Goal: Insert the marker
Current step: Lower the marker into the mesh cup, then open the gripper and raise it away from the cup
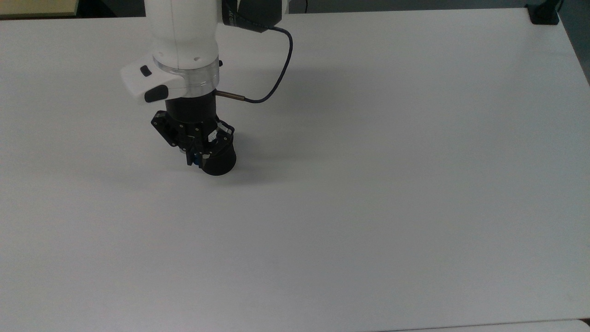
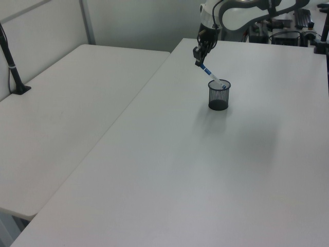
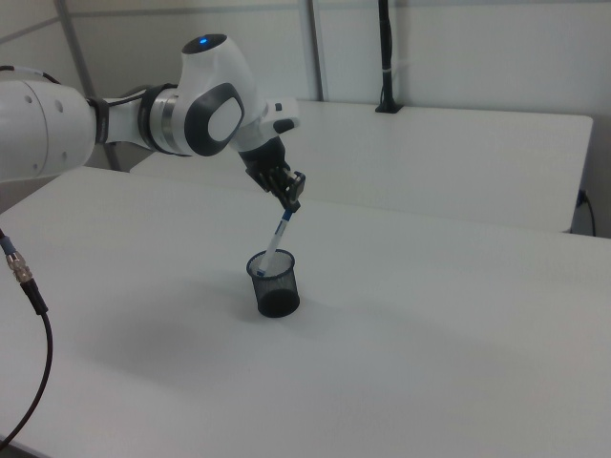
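Observation:
The black mesh cup (image 1: pixel 221 162) stands upright on the white table (image 1: pixel 368 184), its mouth partly hidden under my gripper (image 1: pixel 195 157) in the top view. My gripper (image 3: pixel 290 201) is shut on the upper end of the marker (image 3: pixel 275 240), a white barrel with blue marks. The marker (image 2: pixel 212 75) slants down from the gripper (image 2: pixel 198 57). Its lower end sits at the mouth of the cup (image 2: pixel 219 95), just inside the rim of the cup (image 3: pixel 275 286) in the right view.
A dark cable (image 1: pixel 276 78) loops off the wrist. A black clamp (image 1: pixel 543 14) sits on the top view's far right corner. A second white table (image 2: pixel 67 113) adjoins in the left view, with a black post (image 2: pixel 11 64). Another cable (image 3: pixel 24 277) hangs at the right view's left.

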Robot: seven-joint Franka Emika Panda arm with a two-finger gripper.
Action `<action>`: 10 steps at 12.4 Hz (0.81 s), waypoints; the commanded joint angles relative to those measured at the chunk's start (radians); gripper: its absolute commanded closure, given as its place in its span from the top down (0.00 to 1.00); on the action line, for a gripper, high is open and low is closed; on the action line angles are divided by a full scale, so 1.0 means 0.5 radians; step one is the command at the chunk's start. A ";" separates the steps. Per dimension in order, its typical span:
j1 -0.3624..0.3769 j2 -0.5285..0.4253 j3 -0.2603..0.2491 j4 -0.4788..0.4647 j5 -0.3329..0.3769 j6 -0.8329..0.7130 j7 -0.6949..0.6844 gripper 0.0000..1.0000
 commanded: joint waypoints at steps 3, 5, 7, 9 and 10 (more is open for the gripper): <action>0.026 -0.030 -0.007 -0.081 -0.081 0.026 0.045 0.03; 0.007 -0.039 -0.007 -0.087 -0.081 0.002 -0.013 0.15; -0.023 -0.048 -0.007 -0.087 -0.078 -0.093 -0.078 0.28; -0.036 -0.066 -0.010 -0.075 -0.063 -0.225 -0.133 0.54; -0.033 -0.091 -0.007 -0.072 -0.054 -0.286 -0.130 0.72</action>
